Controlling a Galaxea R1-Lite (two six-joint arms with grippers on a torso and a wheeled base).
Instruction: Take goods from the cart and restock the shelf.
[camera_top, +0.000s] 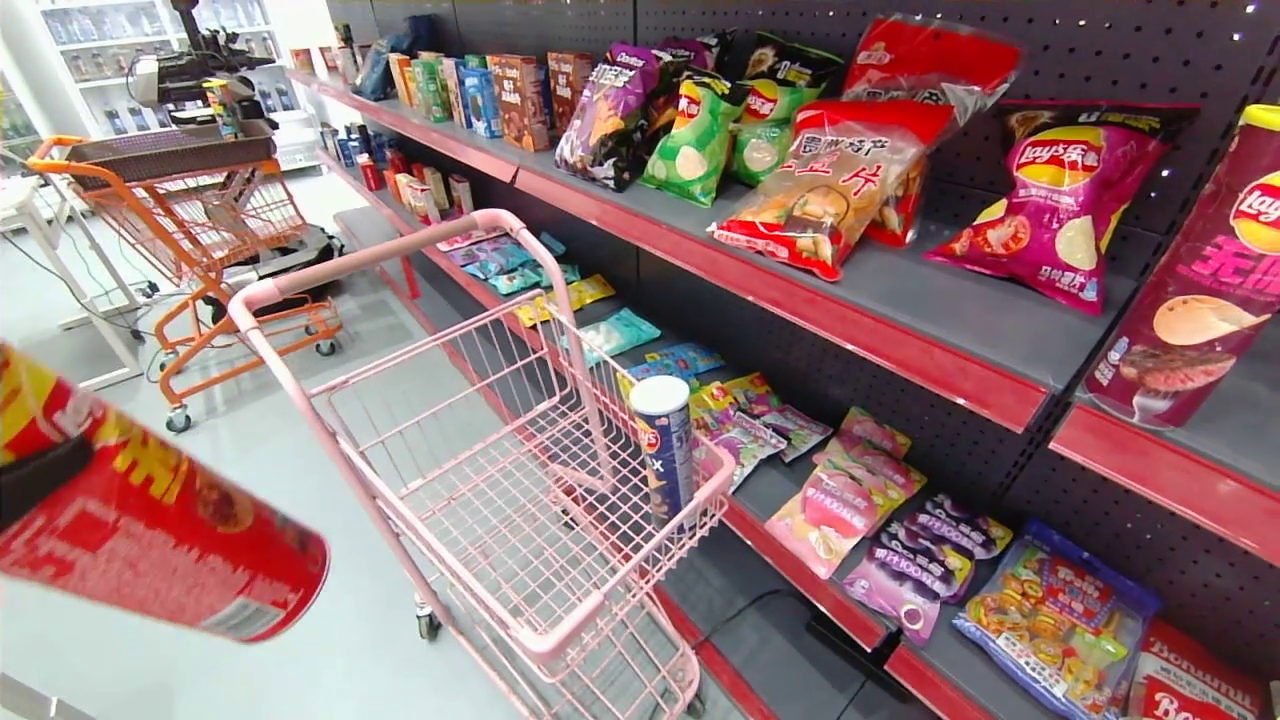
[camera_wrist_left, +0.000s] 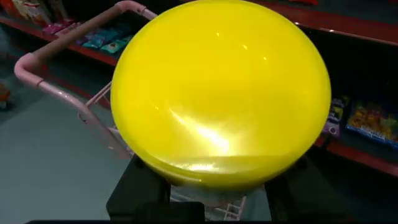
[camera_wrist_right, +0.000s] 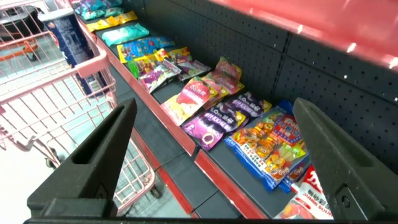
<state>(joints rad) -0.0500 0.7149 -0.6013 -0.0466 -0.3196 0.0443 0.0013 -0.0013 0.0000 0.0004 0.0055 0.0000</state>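
Red can (camera_top: 150, 530) is sitting clamped in the left gripper (camera_wrist_left: 214, 196). Right gripper (camera_wrist_right: 214, 121) is hovering spread wide above the shelf's (camera_wrist_right: 217, 177) snack packets (camera_wrist_right: 199, 93).

So the left gripper (camera_wrist_left: 217, 186) is moving at the near left, clamped on the red can (camera_top: 150, 540) (one dark finger (camera_top: 40, 470) strapped across its side), while the right gripper (camera_wrist_right: 211, 162) points down toward the near right with its black fingers (camera_wrist_right: 93, 168) spread wide apart.
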